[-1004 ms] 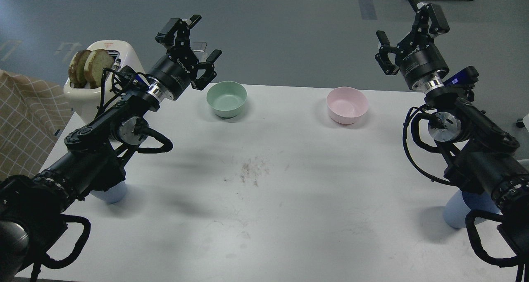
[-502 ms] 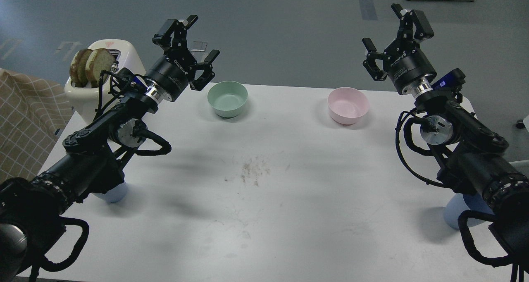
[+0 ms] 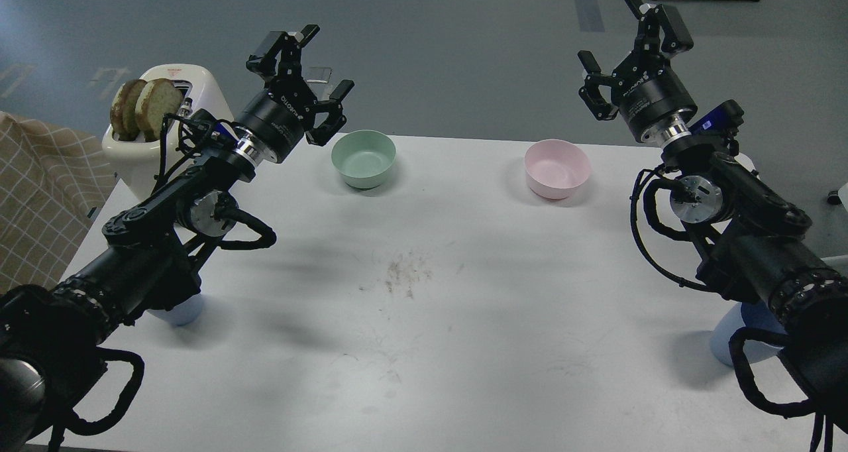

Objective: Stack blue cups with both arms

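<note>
Two pale-blue cups stand on the white table (image 3: 424, 319). The left cup (image 3: 179, 311) is near the table's left edge, mostly hidden under my left arm. The right cup (image 3: 735, 336) is at the front right, partly hidden behind my right arm. My left gripper (image 3: 306, 74) is open and empty, raised above the table's back edge, left of the green bowl. My right gripper (image 3: 629, 44) is open and empty, raised high beyond the table's back right, to the right of the pink bowl. Both grippers are far from the cups.
A mint-green bowl (image 3: 364, 158) and a pink bowl (image 3: 556, 168) sit near the table's back edge. A white toaster (image 3: 165, 124) with two bread slices stands at the back left. A checked cloth (image 3: 40, 193) lies left of the table.
My right gripper has moved left and slightly up and back. My left arm has barely moved. The cups and bowls have not moved.
</note>
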